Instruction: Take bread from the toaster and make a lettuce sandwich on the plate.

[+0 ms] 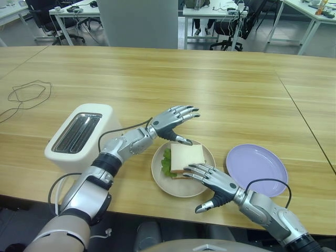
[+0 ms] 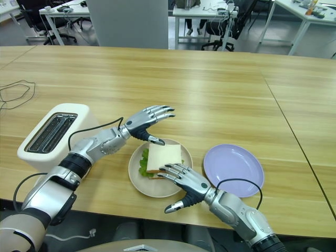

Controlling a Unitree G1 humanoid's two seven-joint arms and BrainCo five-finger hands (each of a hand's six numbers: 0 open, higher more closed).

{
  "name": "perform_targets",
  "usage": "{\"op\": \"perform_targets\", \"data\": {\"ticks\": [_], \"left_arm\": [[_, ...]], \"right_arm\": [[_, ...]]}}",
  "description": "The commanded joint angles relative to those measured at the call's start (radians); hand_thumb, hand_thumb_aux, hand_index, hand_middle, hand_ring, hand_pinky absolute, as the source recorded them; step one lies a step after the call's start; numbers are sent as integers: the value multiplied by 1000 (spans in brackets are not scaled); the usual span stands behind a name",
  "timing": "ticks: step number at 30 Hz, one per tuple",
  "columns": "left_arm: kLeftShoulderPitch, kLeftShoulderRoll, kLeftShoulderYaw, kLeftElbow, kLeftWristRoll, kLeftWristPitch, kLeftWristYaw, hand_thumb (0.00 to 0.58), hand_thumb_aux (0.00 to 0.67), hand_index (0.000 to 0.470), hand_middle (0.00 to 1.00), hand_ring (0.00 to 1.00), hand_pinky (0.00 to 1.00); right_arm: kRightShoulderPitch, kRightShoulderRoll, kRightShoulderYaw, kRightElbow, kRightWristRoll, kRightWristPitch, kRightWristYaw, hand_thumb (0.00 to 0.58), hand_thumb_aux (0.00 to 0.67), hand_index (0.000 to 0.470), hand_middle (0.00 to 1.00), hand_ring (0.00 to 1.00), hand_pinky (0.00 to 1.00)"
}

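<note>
1. Toaster (image 1: 79, 135): white, with two slots. It stands on the wooden table (image 1: 210, 79) at the near left, well left of the plates.
2. Left hand (image 1: 173, 121): held just right of the toaster, over the far-left rim of the tan plate. The fingers are straight and spread, pointing right, and grasp nothing. The thumb points down toward the far-left corner of the bread. Whether the thumb tip touches the bread cannot be told from these views.
3. Tan plate (image 1: 173, 188): round, resting on the table near its front edge, between the toaster and the purple plate.
4. Lettuce (image 1: 166, 164): green leaf lying on the tan plate, under the bread. It shows along the left edge of the slice.
5. Bread (image 1: 187, 156): a pale square slice lying flat on top of the lettuce, in the middle of the tan plate.
6. Right hand (image 1: 215, 181): palm down at the near-right side of the tan plate. The fingers are spread apart and extended, with the tips over the near edge of the bread, and nothing is clamped.
7. Purple plate (image 1: 257, 164): round, lying flat just right of the tan plate and apart from it.
</note>
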Motion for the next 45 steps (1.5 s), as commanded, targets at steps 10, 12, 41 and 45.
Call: {"op": "perform_targets", "data": {"ticks": [10, 12, 41, 45], "left_arm": [[549, 287, 110, -833, -1153, 188, -670, 363, 260, 179, 0, 0, 0], [683, 346, 142, -932, -1281, 203, -760, 577, 623, 428, 0, 0, 0], [897, 290, 85, -671, -840, 364, -1121, 580, 670, 460, 1000, 1000, 1000], [890, 264, 93, -667, -833, 352, -1113, 580, 670, 460, 1000, 1000, 1000]], "right_arm": [[153, -188, -17, -241, 898, -20, 396, 227, 147, 101, 0, 0, 0], [177, -211, -23, -264, 971, -29, 446, 580, 670, 460, 0, 0, 0], [126, 6, 125, 98, 564, 8, 533, 580, 670, 460, 1000, 1000, 1000], [112, 26, 100, 104, 555, -9, 487, 580, 670, 460, 1000, 1000, 1000]]}}
